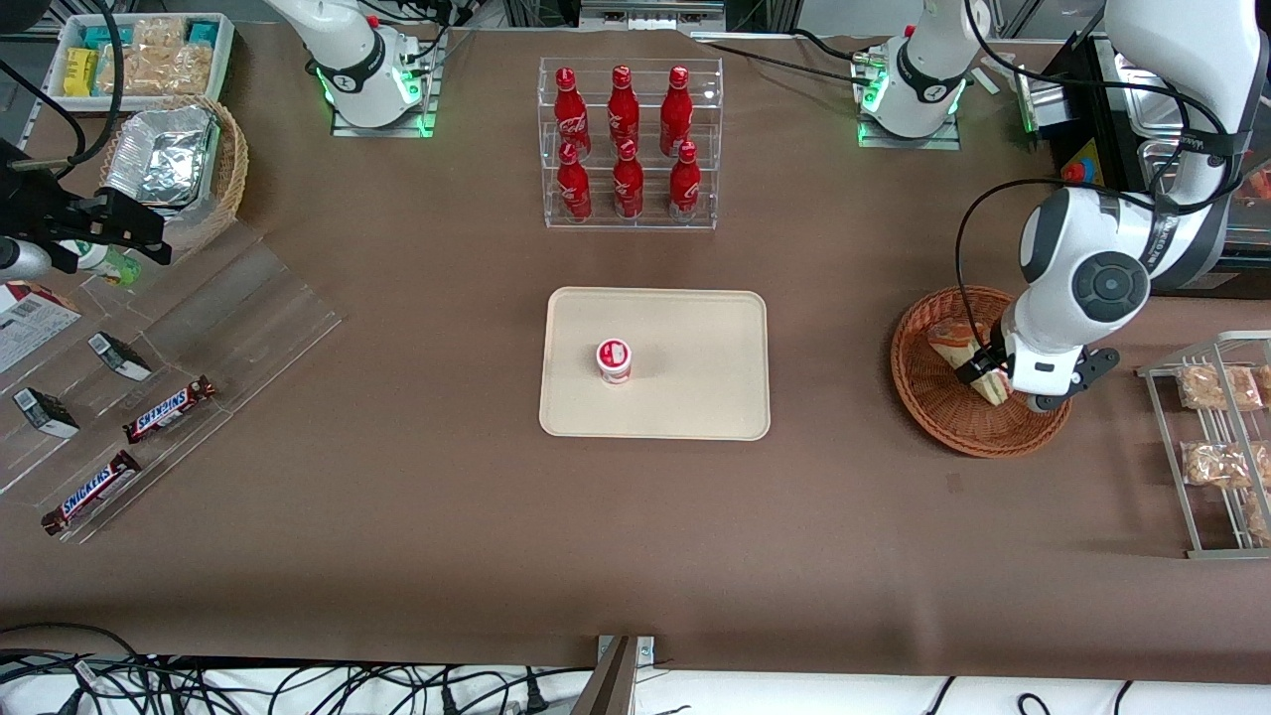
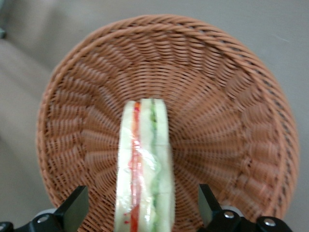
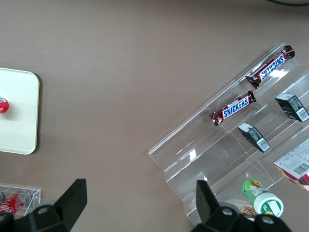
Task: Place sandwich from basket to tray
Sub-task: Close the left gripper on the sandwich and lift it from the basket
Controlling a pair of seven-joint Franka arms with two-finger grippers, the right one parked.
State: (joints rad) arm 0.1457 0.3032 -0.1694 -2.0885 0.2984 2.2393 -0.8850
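Front view: sandwich [image 1: 961, 350] lying in the reddish wicker basket [image 1: 938, 417] toward the working arm's end of the table, long axis slanted, one end near the basket's rim farther from the camera, the other under the gripper [image 1: 986, 371]. Gripper above the basket, over the sandwich's nearer end. Cream tray [image 1: 695, 397] at mid-table, well apart from the basket, carrying a small red-and-white cup [image 1: 614, 359]. Rack of red bottles [image 1: 628, 139] farther from the camera than the tray.

Left wrist view: sandwich [image 2: 145, 169] standing on edge on the basket's [image 2: 231, 87] woven floor, filling layers facing the camera, red stripe beside green between white bread. Long axis running from between the fingers [image 2: 73, 207] toward the basket's centre, narrow end pointing there. Gripper [image 2: 141, 205] spread open, a finger on each side of the sandwich, clear gaps both sides, not touching it.

Right wrist view: corner of the tray [image 3: 19, 116] with the cup [image 3: 3, 105] at its edge; two Snickers bars [image 3: 232, 108] on a clear stepped stand.
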